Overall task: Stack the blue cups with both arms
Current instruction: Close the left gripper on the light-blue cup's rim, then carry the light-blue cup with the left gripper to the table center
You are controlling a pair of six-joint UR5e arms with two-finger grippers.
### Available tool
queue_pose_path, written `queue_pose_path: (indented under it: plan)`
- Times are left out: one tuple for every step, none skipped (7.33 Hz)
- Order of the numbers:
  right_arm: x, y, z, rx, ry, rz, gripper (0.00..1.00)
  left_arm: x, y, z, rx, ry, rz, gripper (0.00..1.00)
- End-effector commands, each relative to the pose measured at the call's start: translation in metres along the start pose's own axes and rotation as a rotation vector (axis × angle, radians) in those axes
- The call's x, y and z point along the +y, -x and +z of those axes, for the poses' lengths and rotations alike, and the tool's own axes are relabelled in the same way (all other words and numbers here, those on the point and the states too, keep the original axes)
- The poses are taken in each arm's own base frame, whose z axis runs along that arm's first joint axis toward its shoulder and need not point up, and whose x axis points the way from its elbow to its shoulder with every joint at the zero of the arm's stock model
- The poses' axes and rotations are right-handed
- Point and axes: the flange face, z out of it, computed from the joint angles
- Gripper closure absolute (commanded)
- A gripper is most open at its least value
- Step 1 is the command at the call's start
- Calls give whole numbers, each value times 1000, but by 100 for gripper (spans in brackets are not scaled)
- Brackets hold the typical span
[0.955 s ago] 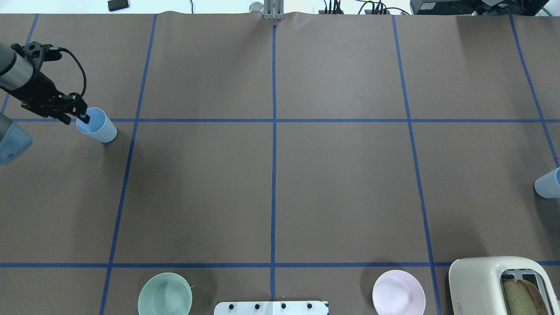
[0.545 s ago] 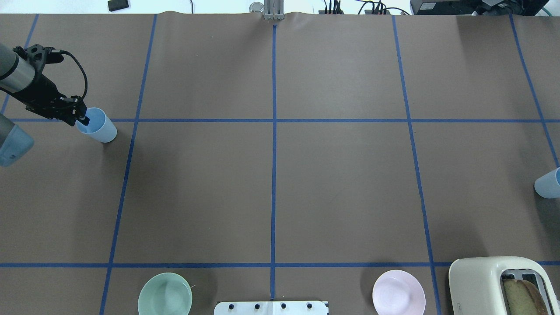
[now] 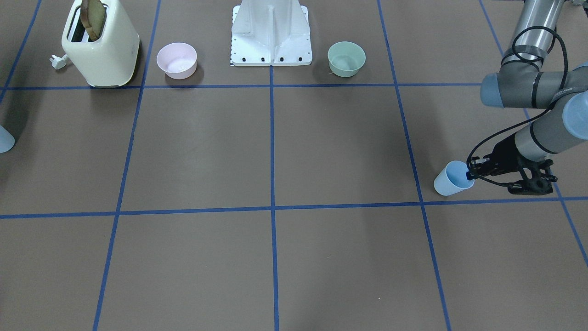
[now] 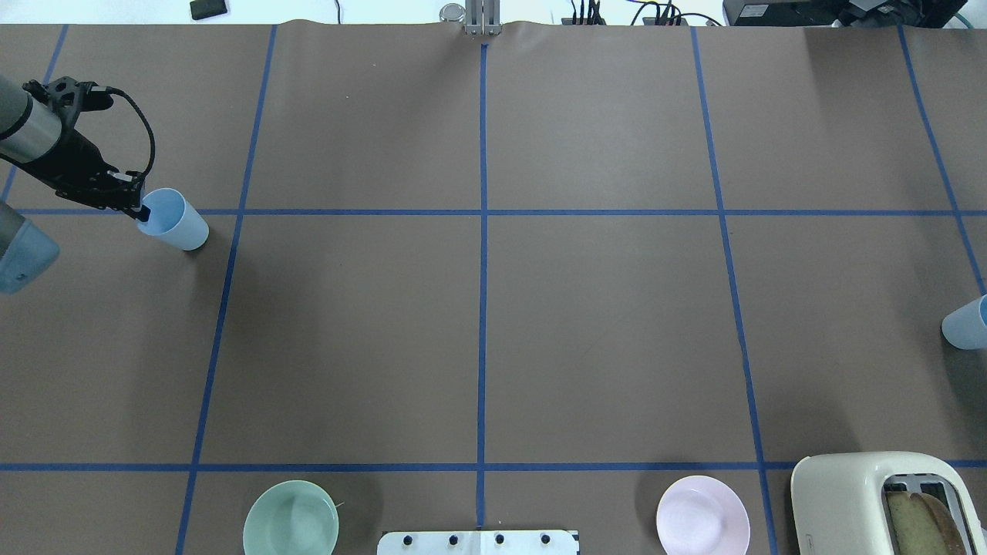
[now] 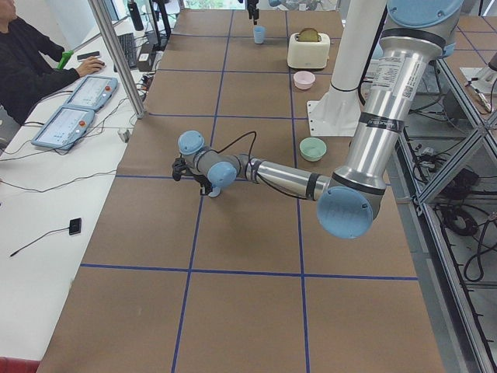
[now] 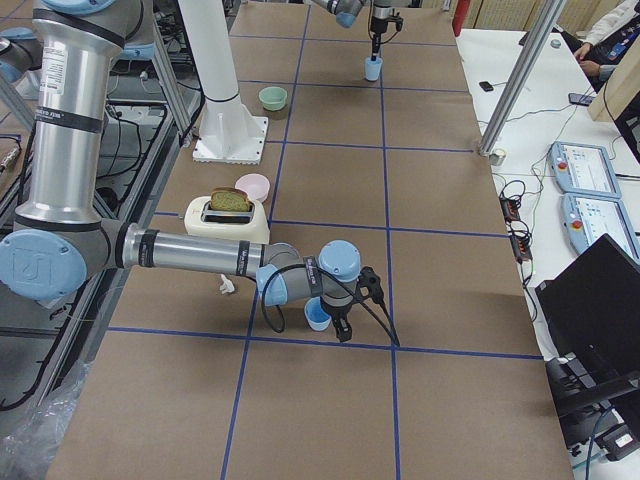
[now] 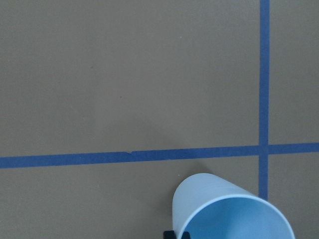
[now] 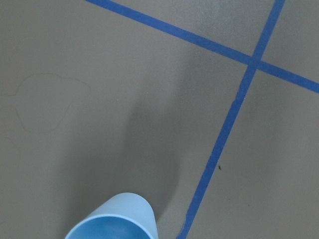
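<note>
One blue cup (image 4: 174, 220) stands at the table's left, near a tape crossing; it also shows in the front-facing view (image 3: 452, 179) and the left wrist view (image 7: 232, 211). My left gripper (image 4: 141, 208) is shut on its near rim, one finger inside the cup and one outside. The second blue cup (image 4: 967, 324) stands at the far right edge and shows low in the right wrist view (image 8: 112, 219). In the exterior right view my right gripper (image 6: 342, 322) is right beside this cup (image 6: 317, 318). I cannot tell whether it is open or shut.
A green bowl (image 4: 291, 518), a pink bowl (image 4: 702, 515) and a cream toaster (image 4: 887, 501) with bread stand along the near edge by the white base mount (image 4: 478, 542). Blue tape lines grid the brown table. An operator (image 5: 31, 58) sits at the far side.
My left gripper's fingers have closed in on the cup's rim and the wrist has shifted slightly back. The cups, the bowls and the toaster have stayed put.
</note>
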Motion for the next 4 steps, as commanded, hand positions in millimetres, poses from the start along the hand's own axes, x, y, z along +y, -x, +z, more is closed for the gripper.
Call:
queue_pose_path:
  plan:
    - [0,0,0,-3,0,-2,9,6,-37,-30,15,7,-47,100]
    - [0,2,1,-2,-5,-18,10,0,-74,-54,2,20,-81,100]
    - [1,3,2,-3,-7,-21,11,-7,-105,-73,-7,26,-105,100]
    - [4,4,7,-4,2,-28,15,-14,-131,-87,6,8,-177,100]
